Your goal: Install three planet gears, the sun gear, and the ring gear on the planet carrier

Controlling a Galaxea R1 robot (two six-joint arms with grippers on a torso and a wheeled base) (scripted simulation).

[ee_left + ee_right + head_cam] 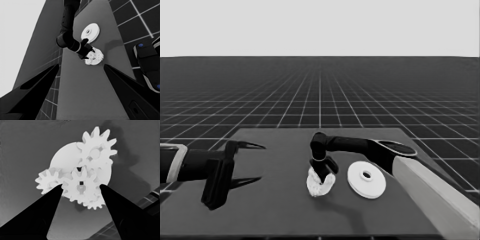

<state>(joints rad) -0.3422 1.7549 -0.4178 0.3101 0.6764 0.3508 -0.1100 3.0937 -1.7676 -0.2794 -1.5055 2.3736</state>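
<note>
The smaller round part (65, 155) lies mid-table (319, 189) with small toothed gears on it. One gear (96, 147) sits at its far rim, one (48, 180) overhangs its side, and another (96, 203) peeks out low. My right gripper (81, 186) reaches down over it (322, 172). Its fingertips touch the teeth on both sides of a middle gear (81, 192), which overlaps the others. The larger round part (372, 187) lies flat just right of the stack, apart from it. My left gripper (262, 162) waits open over the table's left end.
The right arm's pale grey part (435, 195) fills the lower right of the head view. In the left wrist view, dark machinery with blue lights (147, 65) shows past the table's edge, and the larger round part (92, 31) lies beyond the gear stack (96, 58).
</note>
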